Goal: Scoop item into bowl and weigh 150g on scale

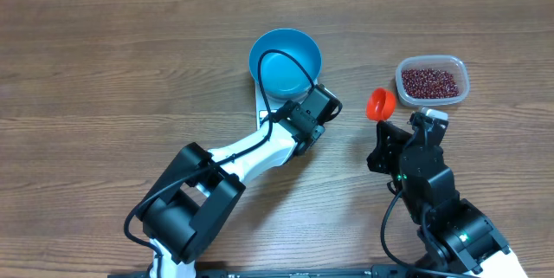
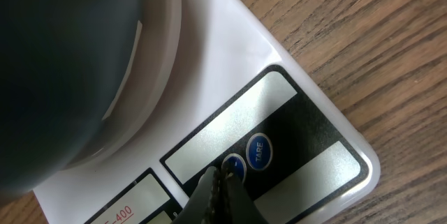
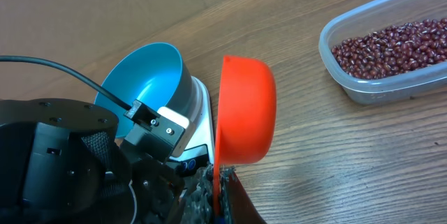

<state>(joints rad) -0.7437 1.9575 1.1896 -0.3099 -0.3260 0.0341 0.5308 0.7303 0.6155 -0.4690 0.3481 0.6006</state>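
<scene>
Worktop (image 1: pixel 104 53): brown wood grain, its far edge running behind everything; a wide bare stretch lies left of the bowl
Bowl (image 1: pixel 303 48): bright blue, deep and round, sitting on the scale and overhanging it; nothing inside that I can see
Tub (image 1: pixel 466 83): clear plastic with rounded corners, well right of the bowl, with a strip of bare wood between them
Beans (image 1: pixel 430 82): small dark red-brown grains, all lying in the tub
Scale (image 2: pixel 230 63): flat and white; one rounded corner juts onto free wood, with the button strip along that edge
Scoop (image 3: pixel 244 112): orange, tipped on its side in the gap between bowl and tub, nearer the tub
Right gripper (image 3: pixel 213 189): clamped on the scoop's handle
Left gripper (image 2: pixel 218 175): fingers pressed together, holding nothing, tip on a second blue button (image 2: pixel 236 165)
Writing: "TARE" in white on the round blue TARE button (image 2: pixel 259 152); a red print ending "-400" at the frame's bottom edge; the second button's lettering is hidden
</scene>
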